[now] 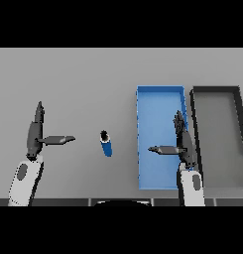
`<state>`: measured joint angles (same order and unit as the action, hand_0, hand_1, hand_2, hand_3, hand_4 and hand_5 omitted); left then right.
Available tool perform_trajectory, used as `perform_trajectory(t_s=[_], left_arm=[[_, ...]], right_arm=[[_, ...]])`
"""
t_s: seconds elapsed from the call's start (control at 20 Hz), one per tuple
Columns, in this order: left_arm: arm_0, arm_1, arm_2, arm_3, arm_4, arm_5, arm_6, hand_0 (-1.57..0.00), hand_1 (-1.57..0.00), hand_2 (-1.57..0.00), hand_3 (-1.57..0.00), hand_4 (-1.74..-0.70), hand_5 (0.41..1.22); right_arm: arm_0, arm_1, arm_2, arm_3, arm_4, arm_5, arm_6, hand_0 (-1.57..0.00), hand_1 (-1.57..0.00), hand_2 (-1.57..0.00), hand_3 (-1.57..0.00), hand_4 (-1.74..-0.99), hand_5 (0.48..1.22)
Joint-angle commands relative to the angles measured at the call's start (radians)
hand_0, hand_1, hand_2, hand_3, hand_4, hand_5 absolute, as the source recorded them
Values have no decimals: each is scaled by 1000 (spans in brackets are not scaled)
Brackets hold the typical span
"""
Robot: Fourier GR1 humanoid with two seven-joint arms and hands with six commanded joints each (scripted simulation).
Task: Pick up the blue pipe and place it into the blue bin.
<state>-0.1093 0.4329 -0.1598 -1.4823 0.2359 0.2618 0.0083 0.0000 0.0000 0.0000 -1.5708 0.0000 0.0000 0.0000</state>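
Nothing of the task is done as far as we can see: the short blue cylindrical pipe [106,144] with its dark open end stands or lies on the flat grey table [83,79], free of both hands, just at 9 o'clock from the shallow blue rectangular bin [143,124], apart from its wall. We still have the reach, the grasp, the lift and the drop into the bin ahead of us.

Our right hand [181,144] hovers over the bin's 3 o'clock side, fingers straight and thumb stuck out toward 9 o'clock, holding nothing. Our left hand [34,136] sits well off at 9 o'clock from the pipe, likewise open and empty.

A dark-rimmed grey bin [192,114] lies beside the blue one at 3 o'clock; its far side runs past the frame edge. We cannot tell whether the pipe is upright or tilted, and the right arm covers part of the blue bin's floor.
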Motion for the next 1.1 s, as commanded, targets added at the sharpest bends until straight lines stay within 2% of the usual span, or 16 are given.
perform_trajectory(t_s=[0.0,0.25,0.3,0.35,0.4,0.45,0.6,0.75,0.8,0.9,0.95,1.05], left_arm=[[0,0,0,0,0,0,-4,1,1,1,1,-1006,586],[5,-1,-1,0,-4,3,-14,1,1,1,1,-1006,586],[35,62,-34,-15,-15,-99,-74,1,1,1,1,-1006,586],[51,97,-54,-11,-20,-165,-107,1,1,1,1,-1011,588],[63,125,-60,-13,-23,-203,-131,1,1,1,1,-1011,588],[60,146,-61,-12,-20,-229,-133,1,1,1,1,-1010,588],[76,176,-63,-26,-10,-268,-147,1,1,1,1,-1007,587],[81,184,-71,-27,28,-340,-179,1,1,1,1,-1023,594],[85,197,-88,-51,19,-358,-177,1,1,1,1,-1021,587],[88,206,-127,-85,4,-393,-160,1,1,1,1,-1024,573],[88,214,-143,-100,5,-417,-152,1,1,1,1,-1031,565],[92,226,-174,-141,2,-442,-109,1,1,1,1,-1040,532]], right_arm=[[0,0,0,0,0,-1,0,1,1,1,1,-1222,603],[-4,-8,-12,16,-6,3,-4,1,1,1,1,-1222,603],[28,-63,18,-12,49,27,-62,1,1,1,1,-1222,603],[57,-92,42,-43,72,53,-102,1,1,1,1,-1227,603],[80,-110,57,-69,90,63,-114,1,1,1,1,-1230,601],[89,-117,73,-95,107,66,-104,1,1,1,1,-1228,599],[84,-123,80,-100,120,65,-65,1,1,1,1,-1230,595],[98,-132,83,-119,121,72,-65,1,1,1,1,-1218,589],[90,-130,87,-123,121,72,-47,1,1,1,1,-1216,587],[80,-128,91,-114,128,71,-59,1,1,1,1,-1220,589],[86,-138,86,-120,123,78,-88,1,1,1,1,-1225,595],[76,-145,79,-109,119,82,-95,1,1,1,1,-1225,603]])
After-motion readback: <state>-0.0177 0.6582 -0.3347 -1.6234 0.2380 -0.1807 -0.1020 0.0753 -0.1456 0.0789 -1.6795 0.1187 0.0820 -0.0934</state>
